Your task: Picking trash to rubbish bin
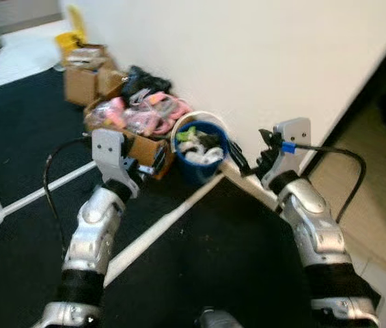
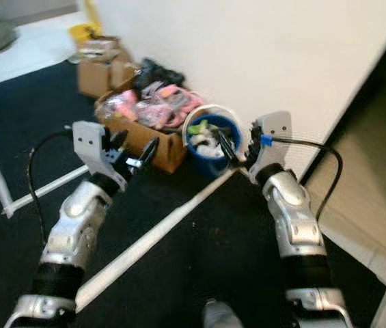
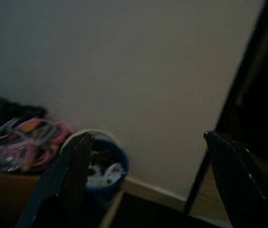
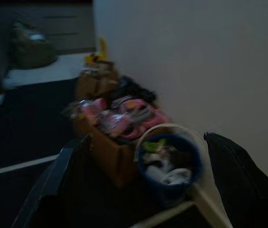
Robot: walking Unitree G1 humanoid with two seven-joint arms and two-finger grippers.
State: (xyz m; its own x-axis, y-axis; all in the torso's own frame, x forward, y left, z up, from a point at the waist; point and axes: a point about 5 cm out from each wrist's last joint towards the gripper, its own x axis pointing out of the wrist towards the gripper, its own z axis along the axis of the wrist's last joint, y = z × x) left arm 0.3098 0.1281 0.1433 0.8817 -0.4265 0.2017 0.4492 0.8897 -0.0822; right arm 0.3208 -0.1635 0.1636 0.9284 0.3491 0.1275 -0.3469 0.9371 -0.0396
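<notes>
At the centre of the frame we see a round blue plastic rubbish bin (image 1: 201, 152) with a pale rim, standing on the dark floor mat (image 1: 233, 260) against the white wall (image 1: 261, 61); white and green scraps of trash (image 1: 196, 147) lie inside it. Touching its left side is an open brown cardboard box (image 2: 153, 145) heaped with pink plastic wrappers (image 1: 145, 115), and further to the upper left stands a second, smaller cardboard box (image 1: 83, 78). We hold our left gripper (image 2: 132, 158) at centre left, in front of the heaped box, its jaws apart and empty. Our right gripper (image 2: 235, 152) sits at centre right, close to the bin's right edge, and its jaws are likewise spread with nothing between them. A white strip (image 1: 152, 232) runs diagonally across the mat between our two silver arms.
</notes>
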